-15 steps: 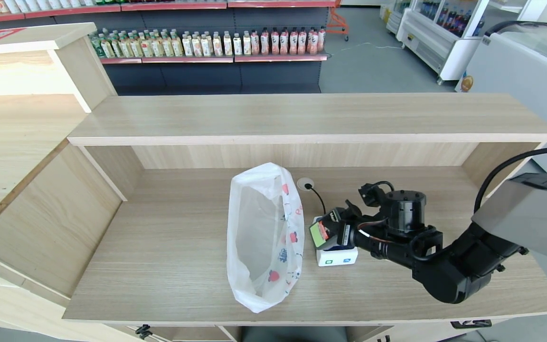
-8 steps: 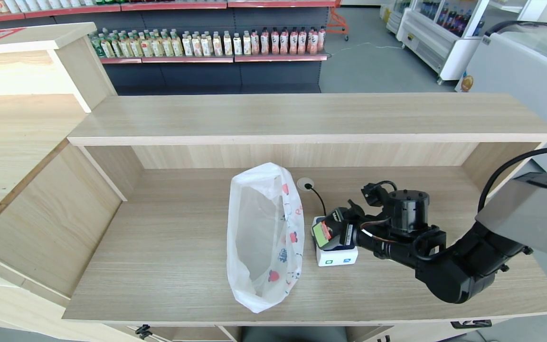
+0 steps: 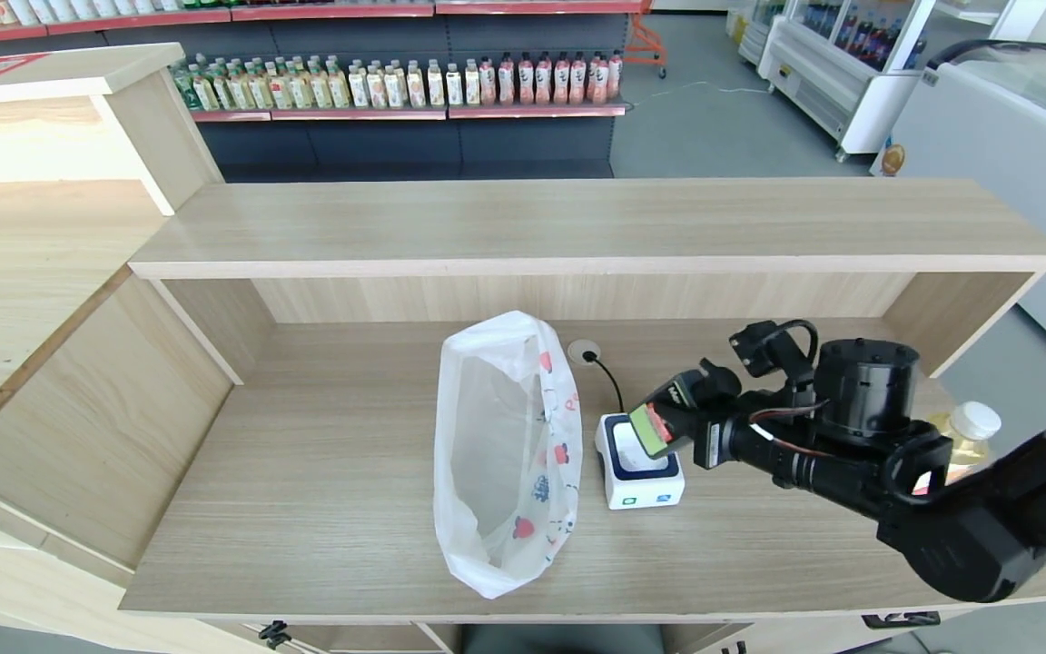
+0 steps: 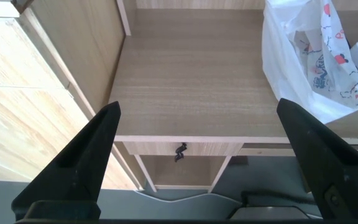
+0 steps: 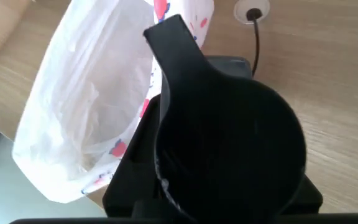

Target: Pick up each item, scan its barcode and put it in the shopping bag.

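My right gripper [image 3: 671,421] is shut on a dark can [image 3: 655,425] with a green and red end. It holds the can tilted just above the right side of the white barcode scanner [image 3: 636,472]. In the right wrist view the can [image 5: 229,149] looks like a dark round body over the scanner. The white shopping bag [image 3: 505,454] with red and blue prints lies open to the scanner's left and shows again as a crumpled white bag [image 5: 86,106]. My left gripper [image 4: 199,109] hangs open above and out past the counter's front edge, facing the bag [image 4: 316,56].
A clear bottle [image 3: 966,429] with a white cap stands at the counter's right end, behind my right arm. The scanner's cable runs to a round port [image 3: 584,351] at the back. A raised wooden ledge [image 3: 596,227] walls the rear, with side panels left and right.
My right arm has drawn back to the right and lifted the can off the scanner's top. That uncovers the scanner's window and the bottle on the right. The bag has stayed put.
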`<state>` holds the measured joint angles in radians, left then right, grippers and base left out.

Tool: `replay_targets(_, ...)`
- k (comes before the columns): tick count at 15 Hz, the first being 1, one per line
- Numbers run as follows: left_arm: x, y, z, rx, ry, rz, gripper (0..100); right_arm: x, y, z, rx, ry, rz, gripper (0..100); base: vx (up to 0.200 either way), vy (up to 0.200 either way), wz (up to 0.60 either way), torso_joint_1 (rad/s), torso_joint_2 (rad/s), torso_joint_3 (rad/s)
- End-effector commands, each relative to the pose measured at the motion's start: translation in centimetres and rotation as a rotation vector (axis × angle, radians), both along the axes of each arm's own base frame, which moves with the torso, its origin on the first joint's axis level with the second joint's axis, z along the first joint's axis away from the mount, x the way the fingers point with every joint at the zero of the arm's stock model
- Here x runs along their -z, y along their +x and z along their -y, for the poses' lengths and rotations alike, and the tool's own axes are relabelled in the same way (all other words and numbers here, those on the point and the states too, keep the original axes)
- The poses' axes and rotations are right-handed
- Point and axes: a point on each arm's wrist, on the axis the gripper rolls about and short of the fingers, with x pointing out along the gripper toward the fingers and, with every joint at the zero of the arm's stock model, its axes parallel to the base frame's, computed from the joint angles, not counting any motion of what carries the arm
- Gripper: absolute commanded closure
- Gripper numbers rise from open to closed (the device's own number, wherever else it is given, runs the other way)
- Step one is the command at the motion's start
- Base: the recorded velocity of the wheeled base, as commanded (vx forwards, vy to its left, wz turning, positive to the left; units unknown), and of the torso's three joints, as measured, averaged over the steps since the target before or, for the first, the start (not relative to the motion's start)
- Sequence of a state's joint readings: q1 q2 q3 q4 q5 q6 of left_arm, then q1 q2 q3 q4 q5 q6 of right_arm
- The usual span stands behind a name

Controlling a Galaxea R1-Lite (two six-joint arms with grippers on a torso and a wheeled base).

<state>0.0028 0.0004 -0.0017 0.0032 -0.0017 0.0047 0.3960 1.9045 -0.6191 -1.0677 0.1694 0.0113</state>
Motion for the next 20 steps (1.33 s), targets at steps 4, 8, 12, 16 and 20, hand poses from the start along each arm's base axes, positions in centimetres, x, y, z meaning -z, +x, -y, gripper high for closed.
replay_targets(4,0.0,0.0,0.0,0.000,0.005,0.000,0,-2.4,-3.2,1.1,0.123,-0.062,0.102,100,0.000,0.000,0.00,0.000,0.00,0.000)
replay_targets(8,0.0,0.0,0.0,0.000,0.008,0.000,0,-2.8,-2.8,0.5,0.115,0.008,0.083,100,0.000,0.000,0.00,0.000,0.00,0.000)
replay_targets(12,0.0,0.0,0.0,0.000,0.001,0.000,0,-2.9,-2.7,-0.5,0.090,0.063,0.057,100,0.000,0.100,0.00,0.000,0.00,0.001)
replay_targets(16,0.0,0.0,0.0,0.000,0.001,0.000,0,-2.7,-3.5,-1.9,0.042,0.086,0.031,100,0.000,0.100,0.00,0.001,0.00,0.000)
replay_targets(20,0.0,0.0,0.0,0.000,0.000,0.000,0,-1.1,-2.9,-2.4,0.042,0.072,-0.022,100,0.000,0.000,0.00,0.000,0.00,0.000)
